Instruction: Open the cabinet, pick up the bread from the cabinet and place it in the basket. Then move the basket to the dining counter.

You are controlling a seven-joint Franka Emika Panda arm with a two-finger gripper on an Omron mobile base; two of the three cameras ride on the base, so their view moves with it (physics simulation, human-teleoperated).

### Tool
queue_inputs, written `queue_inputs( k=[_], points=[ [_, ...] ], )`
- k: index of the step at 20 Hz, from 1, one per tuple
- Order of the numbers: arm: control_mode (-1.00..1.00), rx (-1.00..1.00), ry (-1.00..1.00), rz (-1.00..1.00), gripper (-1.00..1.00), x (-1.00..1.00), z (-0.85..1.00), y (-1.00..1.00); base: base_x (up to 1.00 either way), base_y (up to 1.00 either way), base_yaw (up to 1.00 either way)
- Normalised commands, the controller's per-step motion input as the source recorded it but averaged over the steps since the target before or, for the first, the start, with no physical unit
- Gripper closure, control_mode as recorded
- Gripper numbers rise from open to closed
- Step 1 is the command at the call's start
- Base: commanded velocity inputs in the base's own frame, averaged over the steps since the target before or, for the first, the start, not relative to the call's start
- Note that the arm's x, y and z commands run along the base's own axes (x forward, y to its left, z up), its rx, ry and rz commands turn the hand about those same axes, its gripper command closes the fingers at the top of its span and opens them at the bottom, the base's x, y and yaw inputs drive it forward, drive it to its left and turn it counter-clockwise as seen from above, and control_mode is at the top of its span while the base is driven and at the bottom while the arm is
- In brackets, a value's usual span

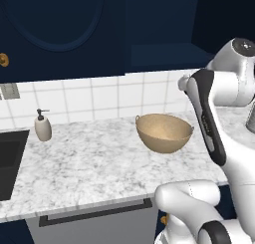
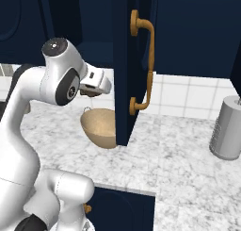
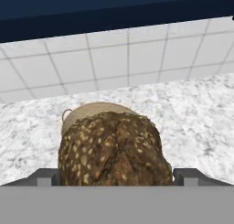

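Observation:
The bread (image 3: 114, 150), a dark-brown seeded roll, sits between my two fingertips and spans the whole gap, so my gripper (image 3: 116, 177) is shut on it with its jaws wide. It hangs in the air above the counter. The tan basket (image 3: 87, 111) stands right behind and below it. In the right base view my hand (image 2: 92, 91) hovers just over the basket (image 2: 101, 128), left of the cabinet's open door (image 2: 123, 60) with its brass bar handle (image 2: 148, 60). In the left base view my arm stands beside the basket (image 1: 164, 133).
A soap dispenser (image 1: 43, 126) and a black sink (image 1: 10, 158) lie to the left on the marble worktop (image 1: 89, 163). A grey canister (image 2: 228, 128) stands at the right. The open door's edge hangs close to the basket's right side.

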Motion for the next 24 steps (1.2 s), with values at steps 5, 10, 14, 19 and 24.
queue_inputs(
  k=[5, 10, 14, 19, 24],
  points=[
    [-1.00, 0.00, 0.08, 0.00, 1.00, 0.00, -0.98, 0.12, 0.00, 0.00, 0.00],
    [-1.00, 0.00, 0.12, 0.00, 1.00, 0.23, -0.65, 0.00, 0.00, 0.00, 0.00],
    [-1.00, 0.04, 0.16, 0.00, 1.00, 0.72, -0.50, 0.00, 0.00, 0.00, 0.00],
    [-1.00, 0.03, 0.15, 0.00, 1.00, 0.82, -0.57, 0.00, 0.00, 0.00, 0.00],
    [-1.00, 0.01, 0.17, 0.00, 1.00, 0.74, -0.64, 0.00, 0.00, 0.00, 0.00]
  ],
)
